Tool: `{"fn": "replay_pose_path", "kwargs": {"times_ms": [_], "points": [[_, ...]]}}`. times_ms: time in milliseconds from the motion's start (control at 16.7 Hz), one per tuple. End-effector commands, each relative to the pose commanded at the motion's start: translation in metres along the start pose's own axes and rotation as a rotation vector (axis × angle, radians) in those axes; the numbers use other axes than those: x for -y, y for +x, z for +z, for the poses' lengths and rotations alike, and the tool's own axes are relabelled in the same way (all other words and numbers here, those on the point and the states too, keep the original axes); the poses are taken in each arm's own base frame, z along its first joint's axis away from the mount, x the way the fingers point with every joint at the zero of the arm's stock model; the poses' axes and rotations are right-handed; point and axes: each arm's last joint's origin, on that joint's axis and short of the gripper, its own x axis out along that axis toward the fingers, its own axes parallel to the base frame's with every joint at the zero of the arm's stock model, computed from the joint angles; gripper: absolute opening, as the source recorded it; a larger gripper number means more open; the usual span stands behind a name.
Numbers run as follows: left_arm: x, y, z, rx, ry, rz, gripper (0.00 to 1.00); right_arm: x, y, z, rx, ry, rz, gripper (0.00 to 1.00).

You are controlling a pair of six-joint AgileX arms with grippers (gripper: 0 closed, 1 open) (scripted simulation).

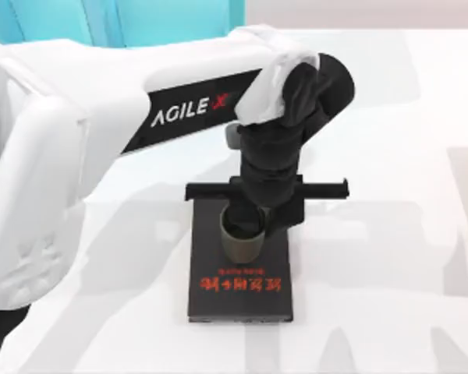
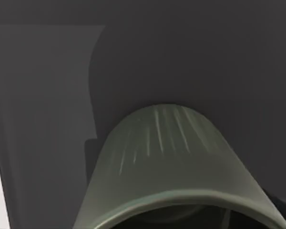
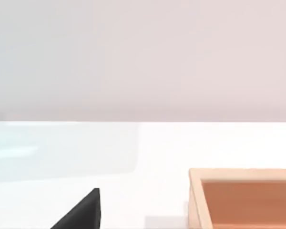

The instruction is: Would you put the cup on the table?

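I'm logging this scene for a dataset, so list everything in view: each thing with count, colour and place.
cup: one, olive-green, standing on the black book, under the left gripper.
black book: one, black with red lettering, flat on the table near the middle.
table: one, glossy white, under everything.
shelf unit: one, turquoise, at the far left edge.
wooden tray: one, light wood with an orange-brown inside, on the table in the right wrist view.
left gripper: one, black, at the cup's rim, on a white arm.
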Motion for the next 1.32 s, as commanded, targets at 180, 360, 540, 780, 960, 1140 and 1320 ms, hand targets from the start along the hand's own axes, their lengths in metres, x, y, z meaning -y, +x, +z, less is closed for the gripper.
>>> {"fn": "replay_pose_path", "kwargs": {"times_ms": [180,360,540,780,960,1140,1320], "points": [[0.001,-0.005,0.000,0.000,-0.001,-0.001,0.00,0.000,0.000,0.000,0.000,0.000,0.000,1.00],[0.001,-0.028,0.001,-0.002,0.001,0.003,0.00,0.000,0.000,0.000,0.000,0.000,0.000,1.00],[0.000,-0.049,0.000,-0.001,0.001,0.001,0.00,0.000,0.000,0.000,0.000,0.000,0.000,1.00],[0.000,-0.047,0.001,-0.003,0.000,0.003,0.00,0.000,0.000,0.000,0.000,0.000,0.000,1.00],[-0.017,-0.052,0.007,-0.001,0.001,0.001,0.00,0.000,0.000,0.000,0.000,0.000,0.000,1.00],[-0.066,-0.066,0.021,0.010,0.003,-0.008,0.00,0.000,0.000,0.000,0.000,0.000,0.000,1.00],[-0.130,-0.079,0.030,0.022,0.001,-0.013,0.00,0.000,0.000,0.000,0.000,0.000,0.000,1.00]]}}
